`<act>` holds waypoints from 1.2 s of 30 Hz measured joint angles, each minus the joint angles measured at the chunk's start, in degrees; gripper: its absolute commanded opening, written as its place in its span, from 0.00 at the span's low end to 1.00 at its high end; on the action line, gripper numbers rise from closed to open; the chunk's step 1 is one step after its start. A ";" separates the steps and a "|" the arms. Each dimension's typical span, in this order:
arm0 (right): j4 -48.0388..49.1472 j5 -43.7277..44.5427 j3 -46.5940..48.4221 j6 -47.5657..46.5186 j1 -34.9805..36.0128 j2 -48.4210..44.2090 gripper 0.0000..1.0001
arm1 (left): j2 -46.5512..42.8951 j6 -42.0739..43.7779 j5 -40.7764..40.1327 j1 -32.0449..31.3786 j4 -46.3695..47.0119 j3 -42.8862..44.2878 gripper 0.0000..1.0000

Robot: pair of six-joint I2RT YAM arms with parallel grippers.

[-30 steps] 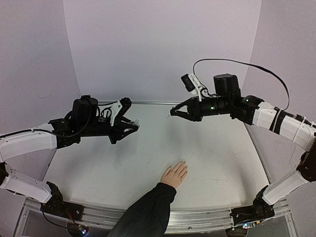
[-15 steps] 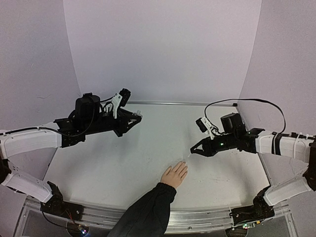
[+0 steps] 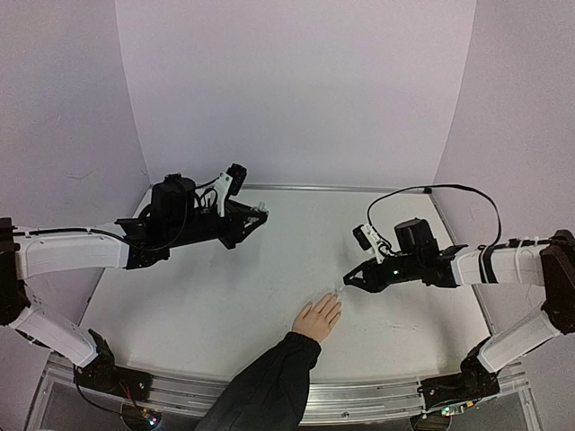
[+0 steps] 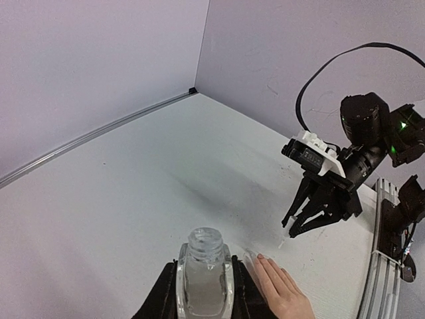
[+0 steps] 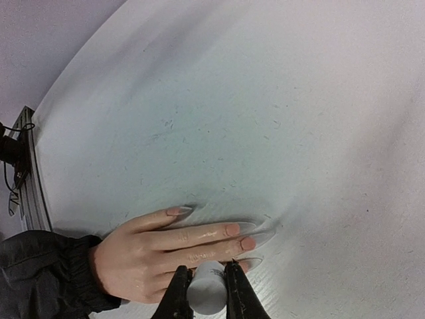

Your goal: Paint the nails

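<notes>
Top view: I see the left gripper [image 3: 254, 215] above the far-left tabletop [image 3: 225, 296]. The right gripper [image 3: 346, 282] sits low, just beside the fingertips of the hand [image 3: 318, 317] lying flat near the front edge.

Left wrist view: the left gripper is clamped on an uncapped clear bottle [image 4: 204, 272].

Right wrist view: the right gripper grasps a white cap [image 5: 206, 292], close above the nails [image 5: 232, 229].

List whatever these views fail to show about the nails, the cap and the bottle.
- Anything below the white cap: right wrist view, hidden by the cap and the right pincer gripping it; contact with the nails unreadable.
- Polish on the nails: top view, too small.
- Base of the bottle: left wrist view, cut off by the bottom edge.
</notes>
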 measured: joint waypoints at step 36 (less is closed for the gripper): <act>-0.37 0.22 -1.25 1.73 0.07 5.49 0.00 | 4.22 0.07 -0.66 -0.09 0.85 0.44 0.00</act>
